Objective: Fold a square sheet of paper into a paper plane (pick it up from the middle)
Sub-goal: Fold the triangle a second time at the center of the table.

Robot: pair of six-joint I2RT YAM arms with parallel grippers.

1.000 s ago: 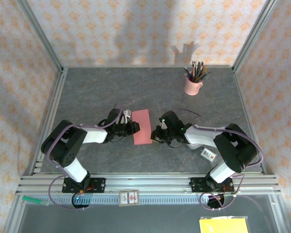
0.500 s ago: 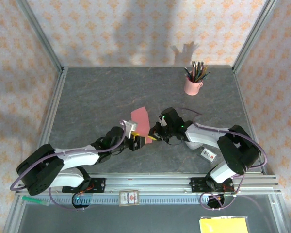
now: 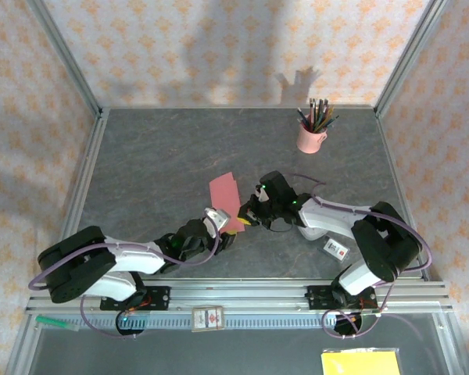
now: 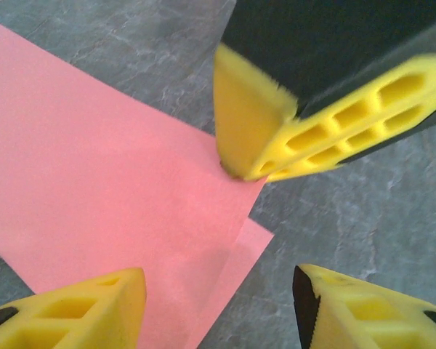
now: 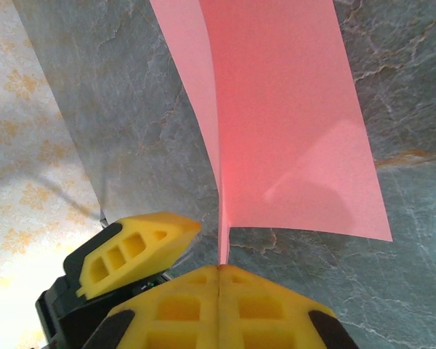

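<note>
The square sheet of paper [image 3: 223, 193] is salmon pink and doubled over, two layers showing at its near corner [image 4: 251, 246]. It lies on the dark table, near end raised. My right gripper [image 3: 247, 219] is shut on that near corner, and the sheet [image 5: 283, 138] rises away from its closed tips [image 5: 219, 270]. My left gripper [image 3: 229, 237] hovers just in front of the same corner, open [image 4: 218, 313], with the paper [image 4: 109, 196] beneath it and nothing held. The right gripper's fingers [image 4: 312, 123] pinch the corner just ahead of it. One left gripper finger [image 5: 134, 251] shows beside the right tips.
A pink cup of pencils [image 3: 311, 137] stands at the back right. A small white card [image 3: 336, 249] lies by the right arm. The metal rail [image 3: 242, 295] runs along the near edge, with a yellow pad [image 3: 360, 363] below it. Frame posts and patterned walls enclose the table.
My left arm swung from the sheet's left side round to its near corner, and its gripper opened. The right gripper stayed shut on the paper, which turned slightly left.
</note>
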